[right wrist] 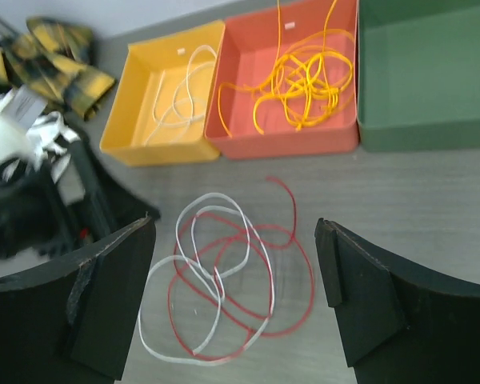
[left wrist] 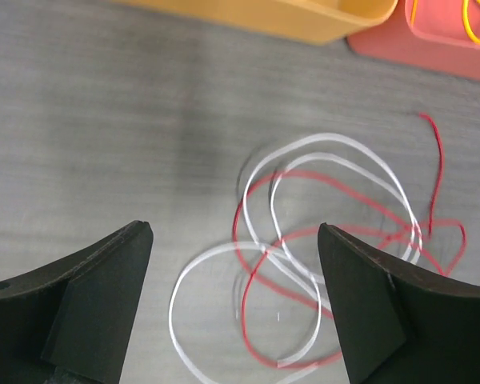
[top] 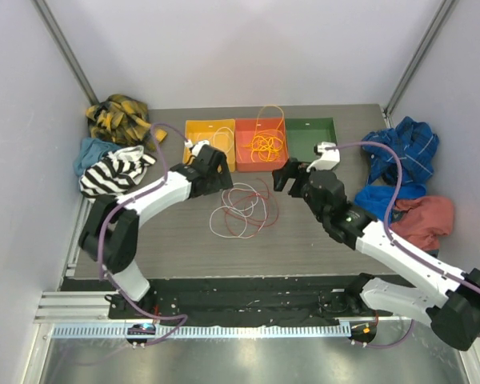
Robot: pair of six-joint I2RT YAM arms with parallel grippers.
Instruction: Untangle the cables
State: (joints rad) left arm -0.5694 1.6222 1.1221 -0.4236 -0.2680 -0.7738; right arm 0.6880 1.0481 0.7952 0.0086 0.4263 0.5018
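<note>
Left gripper (left wrist: pixel 232 240) and right gripper (right wrist: pixel 236 232) hover wide open, empty, above the tangle. White cable (left wrist: pixel 320 138) and red cable (left wrist: pixel 440 164) lie interlooped on the table (top: pixel 320 232). Step in hand, by appearance: grasp selection. The next move calls for pinching one strand clear of crossings.

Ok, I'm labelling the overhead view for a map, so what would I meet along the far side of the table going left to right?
yellow plaid cloth → yellow tray → red tray → green tray → blue cloth
</note>
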